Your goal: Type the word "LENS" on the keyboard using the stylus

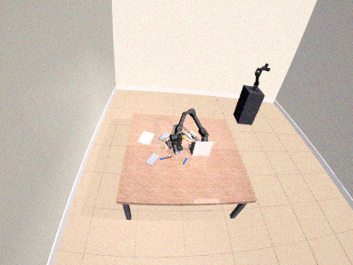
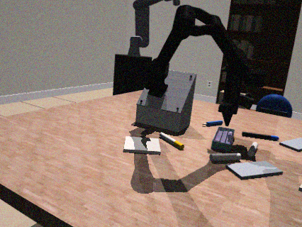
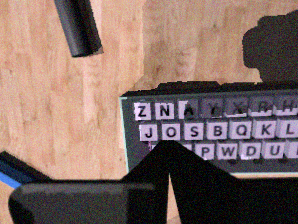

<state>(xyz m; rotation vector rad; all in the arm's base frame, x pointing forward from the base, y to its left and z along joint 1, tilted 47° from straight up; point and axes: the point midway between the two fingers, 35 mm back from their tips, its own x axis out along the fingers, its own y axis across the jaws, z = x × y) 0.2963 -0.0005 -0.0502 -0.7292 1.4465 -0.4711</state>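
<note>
The keyboard (image 2: 224, 136) (image 3: 217, 131) is a small dark board with pale lilac keys on the table. In the wrist view the N key (image 3: 164, 111), S key (image 3: 194, 132) and L key (image 3: 288, 131) show; I see no E key there, and the fingers cover part of the lowest row. My gripper (image 2: 227, 124) (image 3: 167, 146) is shut and empty, pointing down above the keyboard. A black pen with a blue end (image 2: 259, 136) (image 1: 166, 157), a blue pen-like piece (image 2: 213, 123) (image 1: 185, 161) and a white marker with a yellow end (image 2: 171, 140) lie nearby. I cannot tell which item is the stylus.
A grey slanted box (image 2: 161, 117) (image 1: 202, 148) stands beside the arm's base. A grey cylinder (image 2: 225, 158) and a white-ended one (image 2: 252, 150) lie close to the keyboard. Flat pads (image 2: 253, 169) (image 2: 293, 144) and a white pad (image 2: 131, 145) lie around.
</note>
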